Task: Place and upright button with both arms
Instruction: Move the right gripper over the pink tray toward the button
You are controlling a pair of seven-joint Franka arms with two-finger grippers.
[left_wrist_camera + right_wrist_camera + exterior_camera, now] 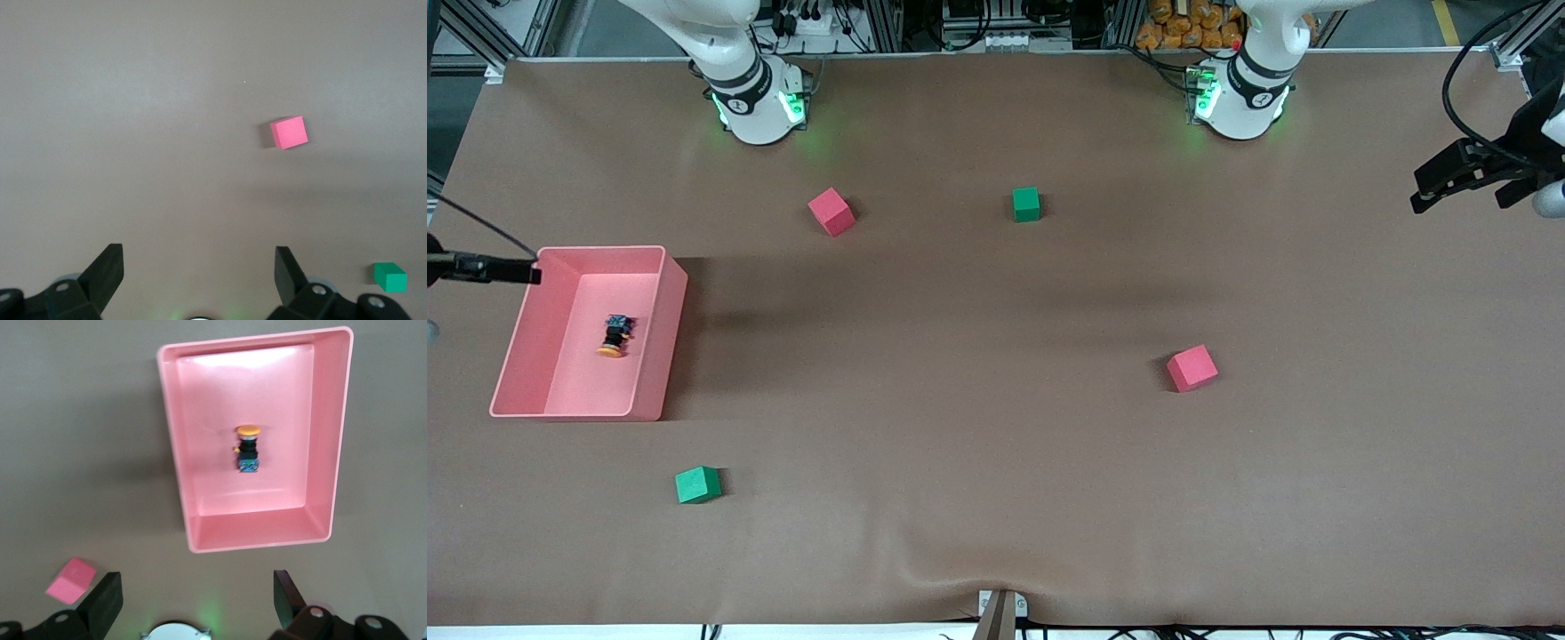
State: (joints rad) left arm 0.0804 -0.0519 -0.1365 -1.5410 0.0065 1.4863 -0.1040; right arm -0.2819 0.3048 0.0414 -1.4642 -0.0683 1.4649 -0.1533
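Nearest the front camera sits a green cube (697,484), lying on the bench (996,498) just nearer than the pink bin (660,356), which I will use as my landmark. Inside that bin, on its floor, the button (615,336) lies on its side, orange cap pointing toward the front camera and the blue end away. From the bin, one red cube (1192,368) lies well apart toward the left arm's end, and farther from the camera than the bin sit a second red cube (831,212) and a second green cube (1026,204). My right end effector (197,603) hangs above the bin's edge at the right arm's end of the bench, fingers spread wide and holding nothing; its wrist view looks straight down on the button. My left end effector (200,277) waits high over the left arm's end, well apart from the bin, also wide open and empty. I judge nothing is started: the pick is the step in hand. Next I would lower the right end effector into the bin, clear of its walls, and close across the black body below the cap.
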